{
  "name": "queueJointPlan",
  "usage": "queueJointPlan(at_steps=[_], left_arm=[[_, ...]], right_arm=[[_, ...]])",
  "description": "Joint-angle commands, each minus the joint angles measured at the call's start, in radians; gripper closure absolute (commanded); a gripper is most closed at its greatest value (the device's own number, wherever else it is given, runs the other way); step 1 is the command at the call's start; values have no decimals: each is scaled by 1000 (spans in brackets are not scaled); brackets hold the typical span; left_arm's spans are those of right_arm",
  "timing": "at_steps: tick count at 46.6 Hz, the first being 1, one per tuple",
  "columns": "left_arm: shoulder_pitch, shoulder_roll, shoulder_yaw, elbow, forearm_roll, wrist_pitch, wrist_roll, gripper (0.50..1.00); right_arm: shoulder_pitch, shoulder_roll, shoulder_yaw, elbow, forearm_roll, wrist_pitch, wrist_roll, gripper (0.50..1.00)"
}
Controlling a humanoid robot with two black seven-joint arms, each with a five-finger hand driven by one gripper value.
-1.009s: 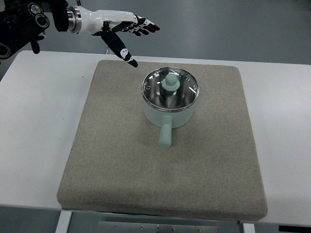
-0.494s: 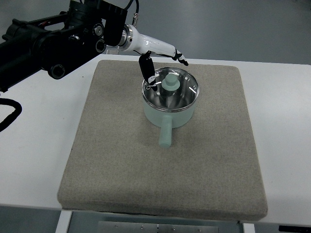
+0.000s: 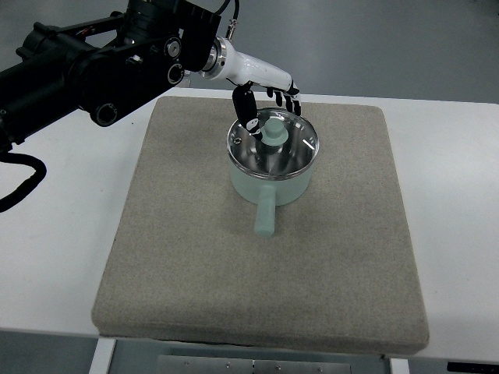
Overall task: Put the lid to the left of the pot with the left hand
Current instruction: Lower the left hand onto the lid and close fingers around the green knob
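Since the earlier frames the left hand (image 3: 269,97) has been carried from above the far left corner of the grey mat (image 3: 187,257) to the pot (image 3: 273,165), and it is now held over the far rim of the glass lid (image 3: 273,142). The lid is still seated on the pot, and its pale green knob (image 3: 274,129) lies just in front of and below the fingertips (image 3: 290,101); the thumb is lowered beside the knob, the fingers are only loosely curled, and nothing is grasped yet. The pot handle (image 3: 266,216) points away from the hand toward the robot, so the knob is judged to be the one point to close on, and only this hand is in view.
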Motion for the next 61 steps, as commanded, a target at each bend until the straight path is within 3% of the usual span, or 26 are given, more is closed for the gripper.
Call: queueJointPlan(at_steps=[1, 47, 61], left_arm=[[1, 0, 0, -5, 2, 0, -1, 709], [-16, 1, 54, -25, 31, 0, -8, 861], [-16, 5, 54, -26, 46, 0, -13, 872]], right_arm=[[0, 0, 0, 0, 1, 0, 0, 576], [0, 0, 0, 0, -1, 0, 0, 576], [0, 0, 0, 0, 1, 0, 0, 576]])
